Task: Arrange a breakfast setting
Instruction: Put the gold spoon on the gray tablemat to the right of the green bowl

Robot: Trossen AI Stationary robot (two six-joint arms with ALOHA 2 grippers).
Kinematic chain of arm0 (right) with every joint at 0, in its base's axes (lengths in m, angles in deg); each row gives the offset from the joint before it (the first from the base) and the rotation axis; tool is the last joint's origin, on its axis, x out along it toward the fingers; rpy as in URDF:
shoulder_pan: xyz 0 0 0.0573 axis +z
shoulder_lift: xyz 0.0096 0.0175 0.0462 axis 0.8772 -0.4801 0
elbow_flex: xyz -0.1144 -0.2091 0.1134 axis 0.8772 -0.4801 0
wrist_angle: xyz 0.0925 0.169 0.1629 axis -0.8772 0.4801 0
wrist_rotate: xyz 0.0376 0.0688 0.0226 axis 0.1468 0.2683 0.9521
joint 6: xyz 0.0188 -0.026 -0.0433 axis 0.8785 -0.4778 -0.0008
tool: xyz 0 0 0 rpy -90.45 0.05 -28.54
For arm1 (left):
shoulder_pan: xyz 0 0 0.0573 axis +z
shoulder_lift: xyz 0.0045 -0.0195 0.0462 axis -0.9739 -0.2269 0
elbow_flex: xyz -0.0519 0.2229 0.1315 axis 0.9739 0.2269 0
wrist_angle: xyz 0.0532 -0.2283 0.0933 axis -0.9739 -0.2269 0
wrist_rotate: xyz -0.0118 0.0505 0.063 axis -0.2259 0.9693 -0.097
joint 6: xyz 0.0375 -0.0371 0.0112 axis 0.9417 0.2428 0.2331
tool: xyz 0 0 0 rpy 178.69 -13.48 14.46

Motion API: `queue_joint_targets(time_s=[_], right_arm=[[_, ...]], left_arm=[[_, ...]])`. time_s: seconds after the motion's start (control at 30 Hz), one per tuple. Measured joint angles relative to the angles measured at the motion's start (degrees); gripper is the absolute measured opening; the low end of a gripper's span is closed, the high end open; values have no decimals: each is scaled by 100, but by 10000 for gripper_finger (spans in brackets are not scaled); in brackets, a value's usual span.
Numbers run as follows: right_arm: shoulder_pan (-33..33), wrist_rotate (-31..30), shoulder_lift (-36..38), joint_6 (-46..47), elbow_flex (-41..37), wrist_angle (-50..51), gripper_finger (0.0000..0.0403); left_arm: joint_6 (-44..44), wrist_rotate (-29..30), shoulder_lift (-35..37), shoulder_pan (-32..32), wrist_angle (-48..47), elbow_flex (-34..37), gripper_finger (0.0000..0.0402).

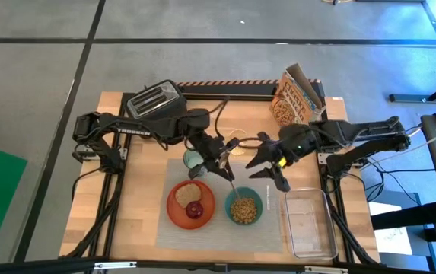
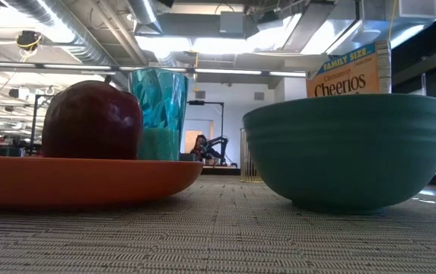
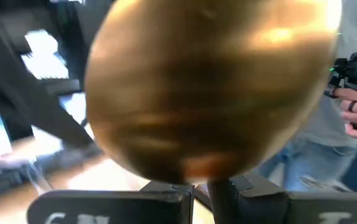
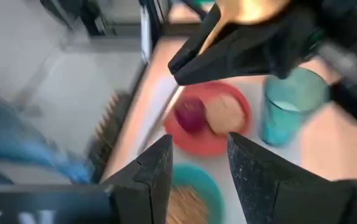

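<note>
On a grey rectangular woven placemat (image 1: 216,228) sit a round orange plate (image 1: 176,209) with a toast slice (image 1: 188,192) and small red fruit (image 1: 195,211), and a teal bowl (image 1: 243,206). The left gripper (image 1: 223,169), above the mat, pinches a gold spoon (image 3: 209,87). The right gripper (image 1: 272,172) hovers nearby, fingers spread.
</note>
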Motion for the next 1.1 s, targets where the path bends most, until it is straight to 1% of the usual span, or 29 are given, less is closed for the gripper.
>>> queue_joint_targets(time_s=[0.1, 0.17, 0.23, 0.33, 0.43, 0.53, 0.63, 0.77, 0.87, 0.93, 1.0, 1.03, 1.1], right_arm=[[9, 276, 219, 707, -730, -1239, 143], [14, 406, 258, 1127, -1100, -1802, 143], [11, 455, 241, 1530, -1325, -2273, 143], [5, 786, 210, 1940, -1464, -2884, 143], [7, 812, 206, 2138, -1482, -3035, 143], [9, 669, 203, 2327, -1482, -2955, 143], [6, 689, 192, 2538, -1482, -2948, 143], [9, 769, 126, 2841, -1482, -2851, 140], [9, 827, 81, 3034, -1482, -2780, 114], [8, 892, 77, 3145, -1482, -2712, 78], [5, 919, 77, 3188, -1482, -2684, 31], [5, 945, 77, 3187, -1482, -2697, 19], [6, 933, 79, 3246, -1482, -2685, 16]], left_arm=[[9, 164, 20, -41, 585, 0, 21], [15, 188, 20, -47, 825, 0, 21], [30, 255, 20, -73, 878, 0, 21], [221, 374, 20, -75, 773, 0, 21], [376, 491, 18, -109, 774, 0, 21], [524, 605, 18, -106, 782, 0, 21], [608, 791, 18, -113, 795, 0, 21], [718, 845, 18, -115, 797, 0, 21], [743, 840, 18, -119, 810, 0, 21], [720, 835, 18, -119, 806, 0, 21], [712, 831, 18, -119, 816, -2, 21], [690, 823, 18, -119, 816, -2, 21], [677, 829, 17, -146, 808, -2, 21]])
